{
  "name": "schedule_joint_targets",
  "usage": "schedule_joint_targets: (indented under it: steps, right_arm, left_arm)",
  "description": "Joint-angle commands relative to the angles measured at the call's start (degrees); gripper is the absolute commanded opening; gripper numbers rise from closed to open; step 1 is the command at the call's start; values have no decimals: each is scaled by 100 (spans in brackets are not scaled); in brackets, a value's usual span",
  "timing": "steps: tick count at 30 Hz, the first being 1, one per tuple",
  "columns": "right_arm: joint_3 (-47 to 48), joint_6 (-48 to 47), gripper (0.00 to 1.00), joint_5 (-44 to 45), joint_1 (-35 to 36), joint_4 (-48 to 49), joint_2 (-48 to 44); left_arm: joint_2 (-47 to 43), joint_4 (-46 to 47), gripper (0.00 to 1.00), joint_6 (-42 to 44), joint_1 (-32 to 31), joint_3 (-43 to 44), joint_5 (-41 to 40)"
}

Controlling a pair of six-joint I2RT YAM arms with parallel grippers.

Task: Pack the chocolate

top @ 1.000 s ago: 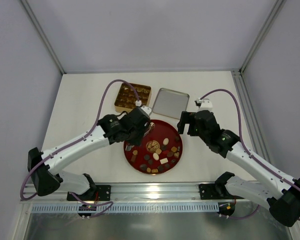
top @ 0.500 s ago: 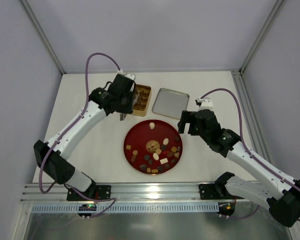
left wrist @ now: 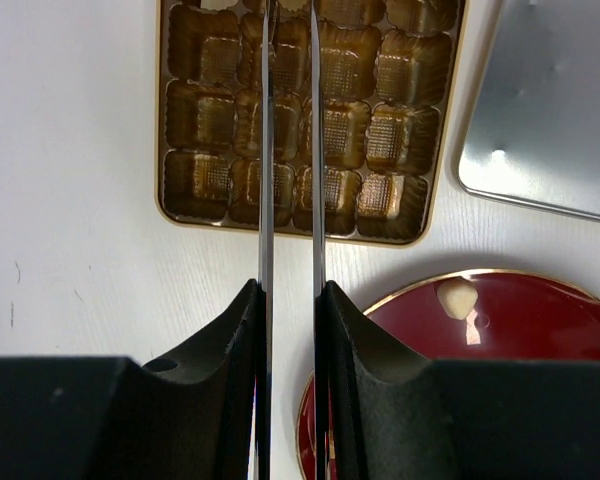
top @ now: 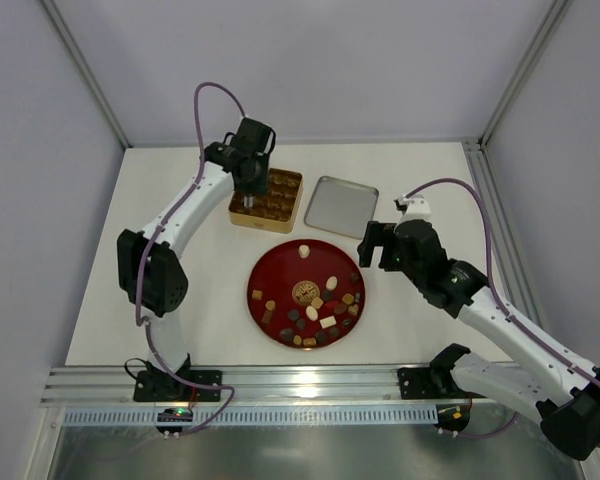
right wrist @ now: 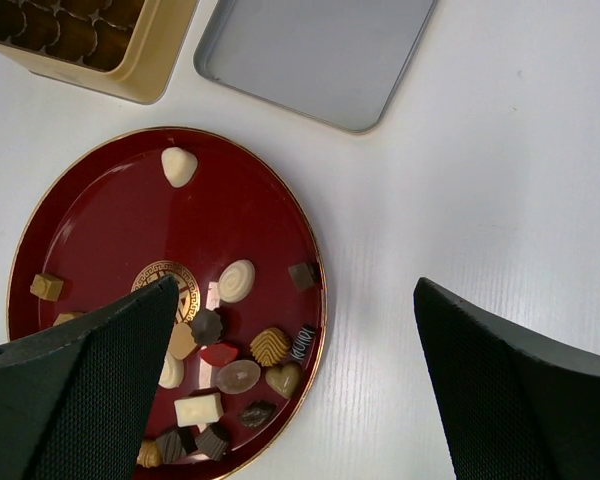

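Note:
Several small chocolates (top: 320, 310) in dark, caramel and cream lie on the round dark-red plate (top: 280, 275), mostly on its near half; they also show in the right wrist view (right wrist: 240, 350). One cream chocolate (top: 303, 250) lies alone at the plate's far edge. My left gripper (top: 254, 188) hangs over the gold tin (top: 283, 203). In the left wrist view its thin fingers (left wrist: 265, 200) stand a narrow gap apart over the tin's mostly empty cells (left wrist: 380, 140), with the tips cut off. My right gripper (top: 372, 245) is wide open and empty above the plate's right rim (right wrist: 315, 300).
The silver lid (top: 342, 207) lies inside up to the right of the tin, behind the plate. It also shows in the left wrist view (left wrist: 550, 110) and the right wrist view (right wrist: 315, 55). Frame posts stand at the back corners.
My left arm has swung from the plate's far-left edge back and left to above the tin. The lone cream chocolate is still in view. The right arm has barely moved.

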Motion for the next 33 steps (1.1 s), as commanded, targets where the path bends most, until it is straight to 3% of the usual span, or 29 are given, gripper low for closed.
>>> schedule_joint_targets:
  steps: [1,9,33]
  right_arm:
    - [120,-49,100,52,-33,-12,-184]
    - [41,-14,100,43,-50,-30,-254]
    - [-65,39,100,-27,-50,75,-149]
  left_arm:
    - [93,205,27,194,103,513,-16]
    - [559,3,27,282,165,830,-60]
    - [480,-77,29,370,174,488,-60]
